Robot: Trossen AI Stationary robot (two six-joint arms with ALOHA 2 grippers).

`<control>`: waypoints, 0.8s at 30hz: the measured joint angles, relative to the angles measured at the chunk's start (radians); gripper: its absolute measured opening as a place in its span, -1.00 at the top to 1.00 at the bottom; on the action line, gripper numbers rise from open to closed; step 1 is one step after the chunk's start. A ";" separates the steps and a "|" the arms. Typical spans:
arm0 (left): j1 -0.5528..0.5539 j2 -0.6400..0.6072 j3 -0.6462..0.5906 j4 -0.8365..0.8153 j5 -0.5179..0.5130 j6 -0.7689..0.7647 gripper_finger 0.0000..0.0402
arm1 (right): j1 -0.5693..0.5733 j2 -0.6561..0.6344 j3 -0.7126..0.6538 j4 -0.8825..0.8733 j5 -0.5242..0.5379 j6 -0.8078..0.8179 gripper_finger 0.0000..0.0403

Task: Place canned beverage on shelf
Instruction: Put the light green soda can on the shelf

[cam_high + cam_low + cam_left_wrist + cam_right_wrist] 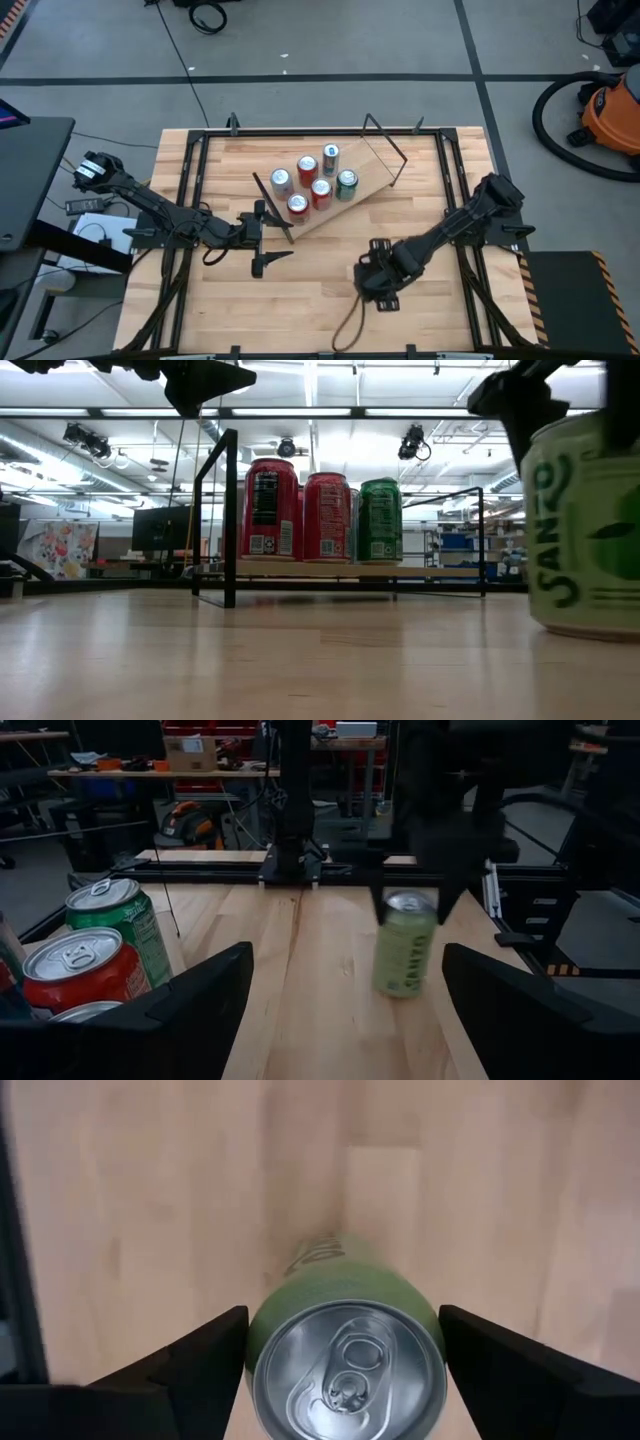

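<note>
A pale green can [345,1370] is held upright just above the tabletop near its front edge, with my right gripper [378,275] over it and closed around its top. It also shows in the low view [585,520] and the left wrist view [405,950]. The shelf [375,180], a light-wood plank with black rod frames, lies slanted at the table's far middle. It carries several red, silver and green cans [318,185]. My left gripper [270,238] is open and empty at the shelf's left end. My right gripper holds the can between its two fingers, on two opposite sides of the wall just below the top rim [262,1342]. The fingers come from above and point down. The can is upright with its base [590,628] just off the table.
Black frame rails [190,200] run along the table's left and right sides. A cable [345,320] lies at the front edge. Bare wood [310,290] lies between the can and the shelf. An orange vacuum [610,110] stands on the floor beyond the table.
</note>
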 joint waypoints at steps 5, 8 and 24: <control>0.000 0.000 0.000 -0.002 0.000 0.000 -0.67 | -0.069 -0.001 -0.001 -0.046 0.020 0.134 -0.60; 0.000 0.000 0.000 -0.003 0.000 0.000 -0.67 | -0.114 0.000 -0.002 -0.055 0.051 0.166 -0.60; 0.000 0.000 0.000 -0.014 0.000 0.000 -0.67 | -0.264 0.006 -0.006 -0.080 0.074 -0.011 -0.71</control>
